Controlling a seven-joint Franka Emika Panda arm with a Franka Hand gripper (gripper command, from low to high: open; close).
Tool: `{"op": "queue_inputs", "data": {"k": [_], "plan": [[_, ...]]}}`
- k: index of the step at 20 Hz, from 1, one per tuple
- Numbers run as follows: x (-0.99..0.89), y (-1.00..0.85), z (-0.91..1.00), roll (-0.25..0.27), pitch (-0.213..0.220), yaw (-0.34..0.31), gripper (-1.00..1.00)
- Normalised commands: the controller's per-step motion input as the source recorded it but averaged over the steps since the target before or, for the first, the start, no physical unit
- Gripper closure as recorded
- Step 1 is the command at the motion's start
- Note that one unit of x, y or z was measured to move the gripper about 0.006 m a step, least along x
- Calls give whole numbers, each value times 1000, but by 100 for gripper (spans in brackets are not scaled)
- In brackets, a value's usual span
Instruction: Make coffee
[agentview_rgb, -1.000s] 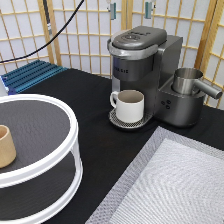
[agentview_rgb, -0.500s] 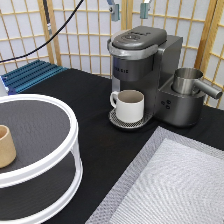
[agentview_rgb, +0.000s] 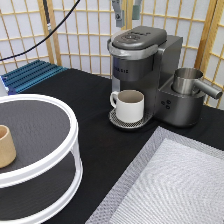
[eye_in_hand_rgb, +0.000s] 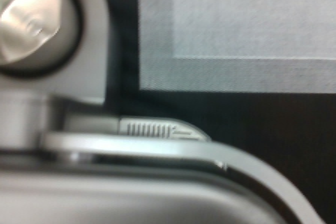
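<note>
Gripper (agentview_rgb: 126, 14) position: at the exterior view's top edge, directly above the coffee machine (agentview_rgb: 142, 75). Only the two fingertips (agentview_rgb: 118, 15) were in frame — the hand and arm above them were cut off. We observed the tips standing apart with a clear gap of screen showing between them, and nothing held in that gap.

The machine's lid (agentview_rgb: 136, 40) appeared down. We could not locate the coffee pod in either view; whether it sat inside the machine could not be determined, since the brew chamber was hidden under the lid.

A cream-white handled mug (agentview_rgb: 128, 106) stood on the drip tray (agentview_rgb: 118, 120) beneath the spout. Its interior was mostly hidden by the rim, so we could not tell its contents. At the machine's side, toward the exterior view's right, a metal frothing jug (agentview_rgb: 189, 81) sat with its handle pointing to the right edge.

A tan handleless cup (agentview_rgb: 6, 146) was partly cut off at the exterior view's left edge, resting on the top tier of a white round two-tier stand (agentview_rgb: 60, 165). A grey woven mat (agentview_rgb: 175, 185) ran out of frame at the bottom right.

The wrist view showed a close, blurred patch — the curved silver lid edge (eye_in_hand_rgb: 150, 145), the jug (eye_in_hand_rgb: 30, 27) and the mat beyond.
</note>
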Motion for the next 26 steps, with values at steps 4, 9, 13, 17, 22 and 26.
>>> {"op": "queue_inputs", "data": {"k": [4, 9, 13, 17, 22, 26], "plan": [[26, -467, 18, 103, 2, 0, -100], [-29, -14, -312, 24, -10, 5, -100], [-262, 131, -326, -6, -13, 69, -100], [-109, 335, -87, -40, 0, 78, -100], [-206, 46, -193, -8, 0, 71, -100], [-34, -249, -163, 3, 0, 45, -100]]}}
